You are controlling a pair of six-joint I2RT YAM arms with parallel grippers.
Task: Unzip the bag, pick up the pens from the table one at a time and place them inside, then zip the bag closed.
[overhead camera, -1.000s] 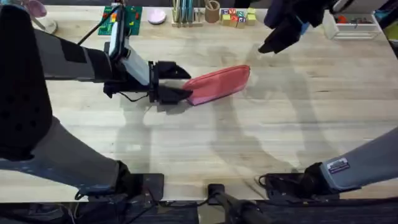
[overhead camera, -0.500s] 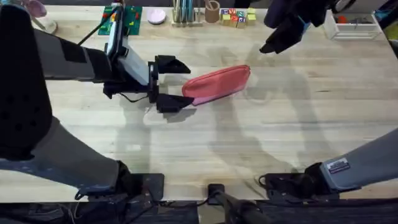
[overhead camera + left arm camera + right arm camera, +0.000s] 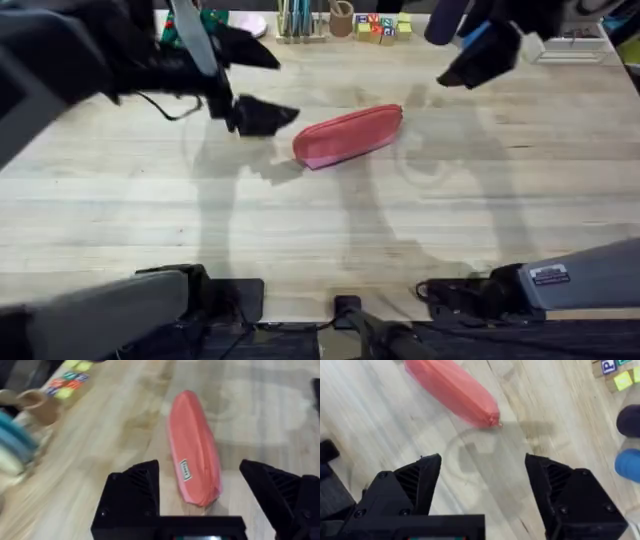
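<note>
Bag [image 3: 348, 136]: lay on its side at the worktop's [image 3: 330, 250] centre, long axis running toward two o'clock, apparently zipped.
Handling: likely soft, light and plump; it would probably slide or buckle unless pinned.
Hold: pinch one end seam; the zipper pull could not be made out.
Left gripper [image 3: 256, 82]: fingers spread, empty, at the bag's ten o'clock.
Right gripper [image 3: 479, 491]: fingers apart, empty, raised at two o'clock.
</note>
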